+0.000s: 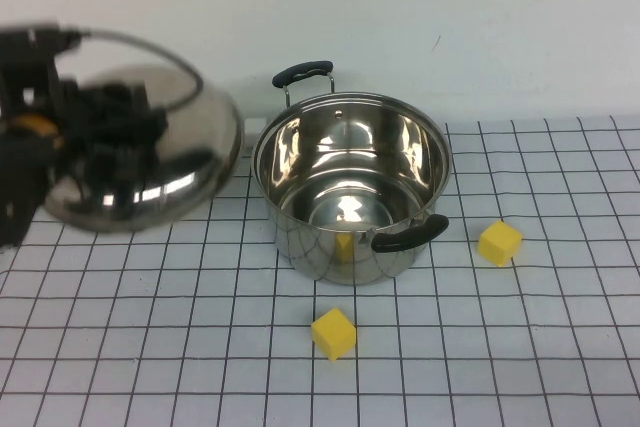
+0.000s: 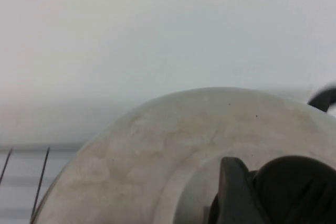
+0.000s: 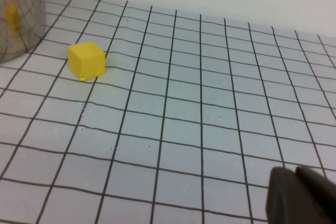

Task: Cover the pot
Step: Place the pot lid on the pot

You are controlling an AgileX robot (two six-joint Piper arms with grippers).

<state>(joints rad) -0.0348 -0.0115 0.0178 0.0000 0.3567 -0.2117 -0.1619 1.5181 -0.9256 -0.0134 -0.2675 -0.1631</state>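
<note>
The pot stands open and empty in the middle of the table, with black handles at the back and the front right. My left gripper is shut on the black knob of the domed steel lid and holds it in the air, tilted, to the left of the pot. The lid's dome fills the lower half of the left wrist view, with one finger beside the knob. My right gripper is out of the high view; its fingertips are together over bare grid, away from the pot wall.
One yellow cube lies in front of the pot and another to its right, also in the right wrist view. The table has a white grid cloth and a white wall behind.
</note>
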